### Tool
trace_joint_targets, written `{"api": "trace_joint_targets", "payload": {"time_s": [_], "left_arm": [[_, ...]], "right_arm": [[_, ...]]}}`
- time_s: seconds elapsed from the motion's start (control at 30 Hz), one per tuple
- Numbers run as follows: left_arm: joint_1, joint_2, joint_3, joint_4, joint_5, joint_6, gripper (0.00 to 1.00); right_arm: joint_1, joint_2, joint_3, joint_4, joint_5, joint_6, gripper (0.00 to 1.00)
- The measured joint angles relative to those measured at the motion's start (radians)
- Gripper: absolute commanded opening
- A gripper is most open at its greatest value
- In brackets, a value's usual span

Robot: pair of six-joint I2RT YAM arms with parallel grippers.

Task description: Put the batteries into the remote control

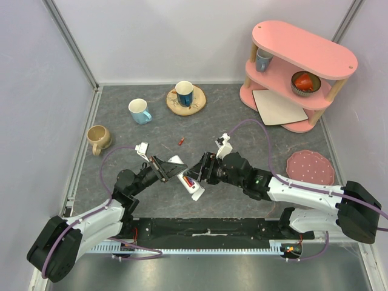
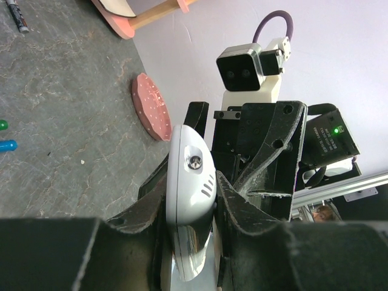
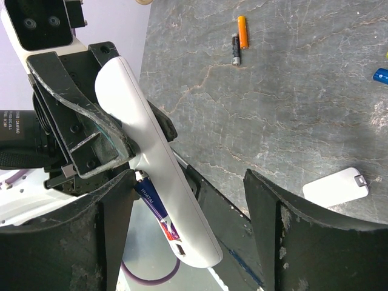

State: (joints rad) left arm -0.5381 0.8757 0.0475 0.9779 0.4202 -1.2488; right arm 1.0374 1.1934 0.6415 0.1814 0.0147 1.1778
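While the left gripper (image 2: 190,197) clamped one end of the remote control (image 2: 189,160), its jaws pressed against the two sides of the white casing, the remote hung clear of the tabletop (image 3: 291,109) and slanted toward the right gripper (image 3: 185,188). The right jaws stood spread wide and gripped nothing. One finger (image 3: 109,242) was just beside the remote's underside and the other was well apart from it. A purple battery (image 3: 154,209) lay along that underside near the free end, but the pictures did not show whether it sat fully in the compartment.

On the tabletop near the right jaws lay a small white cover (image 3: 335,186), flat and alone. Farther out, an orange battery (image 3: 242,31) and a dark battery (image 3: 236,50) lay just beside each other. A blue battery (image 3: 381,74) showed at the edge of the right wrist view.

Toward the back, a light blue mug (image 1: 140,111) stood near a blue cup (image 1: 184,93) that sat on a round wooden coaster (image 1: 197,104). A tan mug (image 1: 98,138) stood off to the left. A pink shelf (image 1: 303,45) filled the far right corner, and a pink dotted disc (image 1: 310,167) lay on the tabletop in front of it, beside the right arm.
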Motion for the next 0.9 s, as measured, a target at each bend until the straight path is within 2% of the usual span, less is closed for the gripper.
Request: {"api": "trace_joint_targets", "payload": {"time_s": [0.9], "left_arm": [[-0.001, -0.002, 0.027, -0.008, 0.008, 0.0, 0.02]], "right_arm": [[-0.001, -0.004, -0.048, 0.095, -0.04, 0.01, 0.76]]}}
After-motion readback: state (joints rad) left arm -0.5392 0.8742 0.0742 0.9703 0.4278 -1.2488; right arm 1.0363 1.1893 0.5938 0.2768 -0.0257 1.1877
